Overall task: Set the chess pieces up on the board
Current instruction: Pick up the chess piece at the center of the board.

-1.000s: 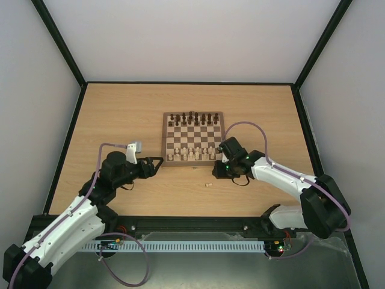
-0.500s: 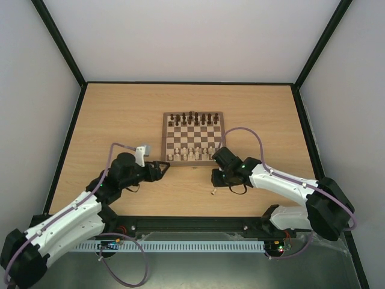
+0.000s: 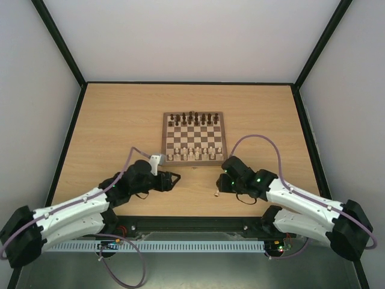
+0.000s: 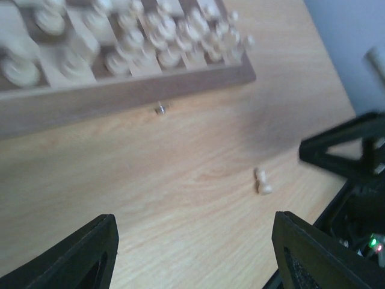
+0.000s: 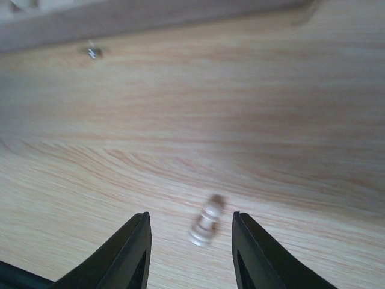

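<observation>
The step in hand looks like the pickup of a last stray. One pale stray piece (image 5: 204, 225) sits on the bench (image 3: 120, 120), off the board (image 3: 194, 137), while the other chess pieces (image 3: 191, 154) stand in rows at the board's near and far sides.

The right end effector (image 5: 189, 218) hangs low over the bench, released, its two fingers spread wide. The stray piece is just ahead of it and roughly centred in the gap, touching neither finger. The wrist view is blurred, so I cannot tell whether the piece stands or lies tipped.

The left end effector (image 4: 194, 220) is also released and holds nothing. The board's edge is ahead of it and the stray piece lies off to its right, well apart. A small dark speck (image 4: 160, 109) lies just beside the board's edge; what it is I cannot tell.

The next move probably calls for the right end effector to settle a little lower and clench gently on the piece, which is small and likely to roll or skid. It would then lift the piece and carry it forward to whichever near square is open.
</observation>
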Motion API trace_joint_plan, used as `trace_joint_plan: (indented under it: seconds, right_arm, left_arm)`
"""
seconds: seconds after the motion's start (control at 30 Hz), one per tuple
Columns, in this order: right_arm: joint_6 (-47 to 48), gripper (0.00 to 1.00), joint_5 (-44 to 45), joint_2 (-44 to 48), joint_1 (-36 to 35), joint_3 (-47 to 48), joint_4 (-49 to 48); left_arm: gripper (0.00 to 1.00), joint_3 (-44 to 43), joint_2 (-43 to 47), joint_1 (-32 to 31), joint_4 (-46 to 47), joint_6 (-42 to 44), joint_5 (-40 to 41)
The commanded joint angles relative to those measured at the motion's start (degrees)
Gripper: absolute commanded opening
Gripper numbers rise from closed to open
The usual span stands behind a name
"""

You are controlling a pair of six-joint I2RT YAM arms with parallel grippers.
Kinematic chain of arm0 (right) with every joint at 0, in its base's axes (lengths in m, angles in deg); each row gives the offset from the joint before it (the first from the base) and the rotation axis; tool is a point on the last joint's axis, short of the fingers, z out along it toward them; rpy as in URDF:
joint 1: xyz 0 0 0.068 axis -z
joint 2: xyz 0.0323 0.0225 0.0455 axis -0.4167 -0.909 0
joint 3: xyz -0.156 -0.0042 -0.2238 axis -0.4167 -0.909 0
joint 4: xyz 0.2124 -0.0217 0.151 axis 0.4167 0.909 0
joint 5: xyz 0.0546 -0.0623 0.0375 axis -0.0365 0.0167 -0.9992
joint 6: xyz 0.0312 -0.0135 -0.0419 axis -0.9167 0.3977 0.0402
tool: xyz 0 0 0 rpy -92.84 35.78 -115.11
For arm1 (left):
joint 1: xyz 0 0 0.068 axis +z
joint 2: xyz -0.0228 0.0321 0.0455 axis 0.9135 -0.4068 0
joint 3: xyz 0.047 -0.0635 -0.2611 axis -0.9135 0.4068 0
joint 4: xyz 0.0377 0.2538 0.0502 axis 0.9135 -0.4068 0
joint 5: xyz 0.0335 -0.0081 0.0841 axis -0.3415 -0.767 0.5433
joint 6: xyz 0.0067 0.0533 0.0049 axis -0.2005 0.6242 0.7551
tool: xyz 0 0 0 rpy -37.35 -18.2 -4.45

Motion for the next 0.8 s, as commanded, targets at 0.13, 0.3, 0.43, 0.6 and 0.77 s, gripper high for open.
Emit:
trace_joint_plan:
  seconds: [0.13, 0.3, 0.43, 0.6, 0.77]
  right_arm:
    - [-0.09, 0.37, 9.77, 8.21, 2.46, 9.45, 8.65]
    - [5.13, 0.36, 5.88, 11.69, 10.15, 12.08, 11.15]
    - [6.51, 0.33, 4.34, 13.47, 11.56, 11.43, 12.38]
    - [6.23, 0.32, 2.57, 16.7, 11.6, 10.42, 12.08]
    - [7.19, 0.32, 2.22, 18.52, 11.67, 12.53, 14.28]
  left_arm:
    - [0.74, -8.57, -19.31, -18.11, 3.43, -1.62, 14.7]
    - [0.74, -16.76, -32.66, -24.72, 4.07, -3.55, 19.27]
    - [0.73, -21.08, -39.05, -25.99, 5.63, -5.3, 19.28]
    - [0.73, -27.36, -45.92, -28.53, 6.01, -6.71, 20.29]
    - [0.73, -32.48, -52.08, -29.95, 5.17, -9.08, 20.03]
